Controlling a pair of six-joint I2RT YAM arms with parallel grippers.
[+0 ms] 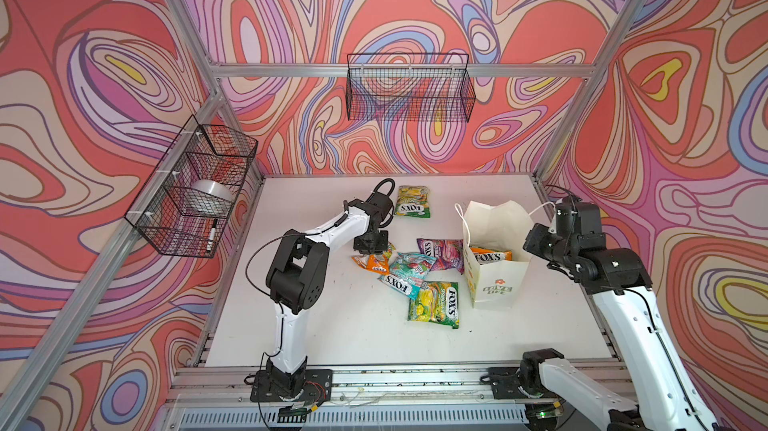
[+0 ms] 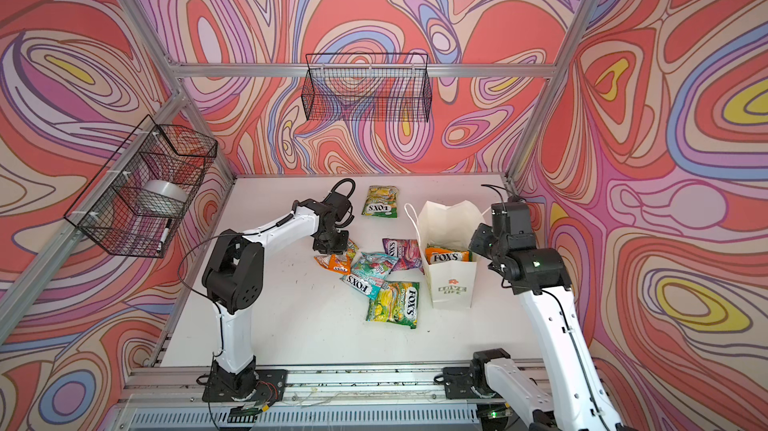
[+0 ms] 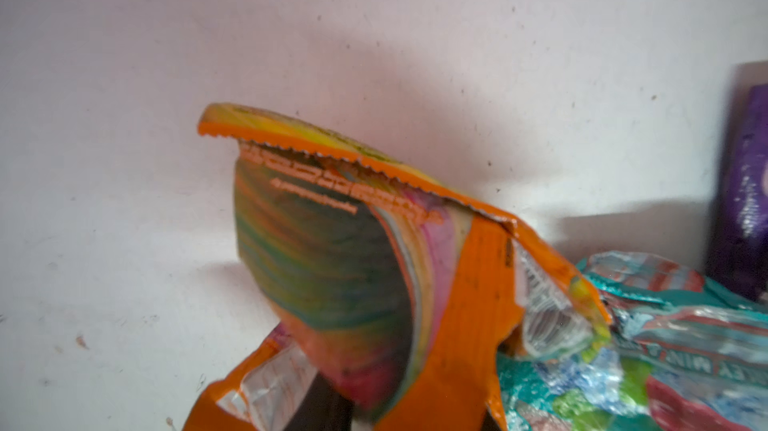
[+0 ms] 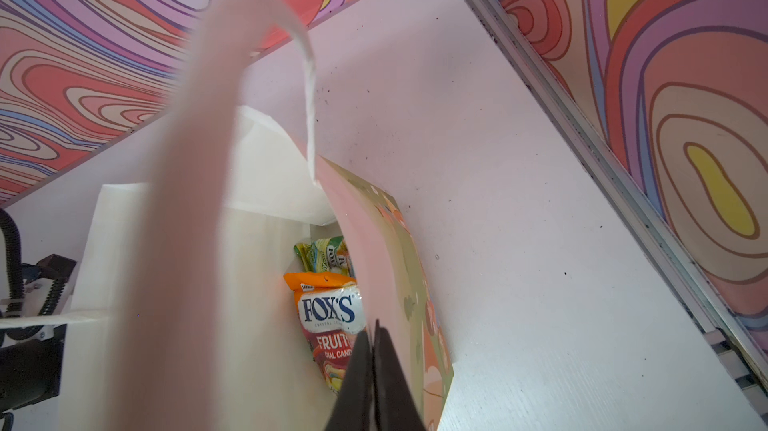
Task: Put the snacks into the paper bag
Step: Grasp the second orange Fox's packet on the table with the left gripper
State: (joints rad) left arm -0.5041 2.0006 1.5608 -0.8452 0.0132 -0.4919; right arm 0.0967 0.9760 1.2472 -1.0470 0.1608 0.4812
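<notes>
Loose FOX'S snacks lie mid-table in both top views: a teal packet (image 1: 409,273), a purple one (image 1: 442,254), a green one (image 1: 434,304) and, farther back, a yellow-green one (image 1: 411,201). My left gripper (image 1: 371,247) points down at an orange packet (image 1: 374,262). In the left wrist view this packet (image 3: 465,283) is folded up between the jaws of the left gripper (image 3: 407,408), which are closing on it. The white paper bag (image 1: 498,283) stands upright with an orange packet (image 4: 328,308) and a green one (image 4: 324,256) inside. My right gripper (image 4: 374,337) is shut on the bag's right wall.
Two black wire baskets hang on the walls: one at the back (image 1: 409,88), one on the left (image 1: 195,187) that holds a tape roll and a marker. Aluminium frame posts border the white table (image 1: 332,333). The bag's cord handle (image 4: 309,96) arches close to the right wrist camera.
</notes>
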